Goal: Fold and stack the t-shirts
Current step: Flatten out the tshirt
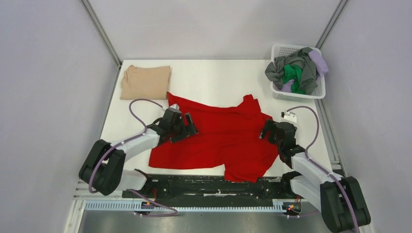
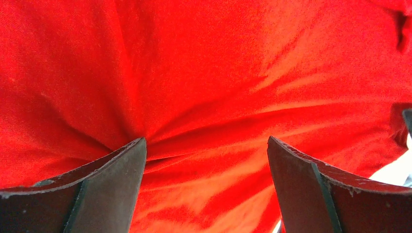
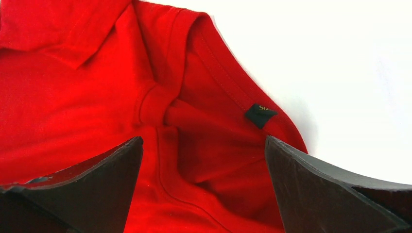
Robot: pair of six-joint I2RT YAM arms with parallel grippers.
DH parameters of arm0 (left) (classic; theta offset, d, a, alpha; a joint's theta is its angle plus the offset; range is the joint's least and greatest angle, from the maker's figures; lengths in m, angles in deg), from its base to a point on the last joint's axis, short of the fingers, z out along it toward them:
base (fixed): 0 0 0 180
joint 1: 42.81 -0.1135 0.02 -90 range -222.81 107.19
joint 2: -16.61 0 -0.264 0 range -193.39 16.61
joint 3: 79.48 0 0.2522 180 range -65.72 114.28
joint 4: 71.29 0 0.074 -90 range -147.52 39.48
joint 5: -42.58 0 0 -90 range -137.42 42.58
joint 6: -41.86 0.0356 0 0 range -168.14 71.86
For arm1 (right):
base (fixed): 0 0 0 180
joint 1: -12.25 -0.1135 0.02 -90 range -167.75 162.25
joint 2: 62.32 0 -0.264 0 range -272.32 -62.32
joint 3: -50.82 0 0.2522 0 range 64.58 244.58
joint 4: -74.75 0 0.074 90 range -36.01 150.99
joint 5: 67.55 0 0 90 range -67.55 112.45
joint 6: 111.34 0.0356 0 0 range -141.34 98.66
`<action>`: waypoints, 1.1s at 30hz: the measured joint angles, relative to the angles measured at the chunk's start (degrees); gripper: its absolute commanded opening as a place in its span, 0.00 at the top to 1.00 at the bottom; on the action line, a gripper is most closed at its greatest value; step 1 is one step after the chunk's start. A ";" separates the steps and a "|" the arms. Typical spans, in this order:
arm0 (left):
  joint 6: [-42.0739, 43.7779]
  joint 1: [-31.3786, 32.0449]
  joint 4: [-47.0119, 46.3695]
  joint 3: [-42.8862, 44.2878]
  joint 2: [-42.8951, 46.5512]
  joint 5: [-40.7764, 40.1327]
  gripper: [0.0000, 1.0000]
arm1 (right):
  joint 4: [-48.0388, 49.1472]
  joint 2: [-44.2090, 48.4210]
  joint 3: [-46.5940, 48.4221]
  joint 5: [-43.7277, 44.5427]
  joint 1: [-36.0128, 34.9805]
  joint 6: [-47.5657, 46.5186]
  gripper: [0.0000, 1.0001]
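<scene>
Left gripper [image 1: 188, 127] sits low over the left part of the red t-shirt [image 1: 218, 141], its two fingers spread wide with only flat cloth between them; in its wrist view creases in the cloth run toward the tip of one finger [image 2: 127, 167]; right gripper [image 1: 266, 131] is spread just as wide at the shirt's right edge, clamped on nothing; the white table [image 1: 214, 77] lies beneath both hands; the red t-shirt is the largest thing on it, spread out and rumpled, filling the stretch between the two grippers and reaching back toward the arm bases; beyond the left gripper, at the far left corner, a beige t-shirt [image 1: 145, 82] lies folded, just beside the red shirt's far tip; beyond the right gripper, at the far right corner, a white mesh basket [image 1: 297, 95] holds a heap: a grey t-shirt [image 1: 291, 65], a green t-shirt [image 1: 293, 75], a lavender t-shirt [image 1: 318, 62]; just ahead of the right gripper's fingers a small black label [image 3: 260, 115] sits on a red seam
</scene>
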 measured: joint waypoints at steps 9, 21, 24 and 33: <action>-0.20 1.31 12.59 5.62 7.10 -5.14 0.00 | -3.63 3.28 8.39 -9.33 0.37 -4.98 0.02; 0.63 0.68 8.61 17.59 -9.55 -6.10 0.00 | 11.04 -23.78 18.10 -20.31 -6.08 -0.98 0.01; 1.20 0.33 8.63 17.59 -11.80 -5.92 0.00 | 12.66 -26.88 18.21 -20.90 -6.73 0.07 0.01; 1.57 -1.31 6.91 17.09 -14.49 -5.40 0.00 | 22.73 -38.64 24.20 -16.61 -8.59 4.24 0.01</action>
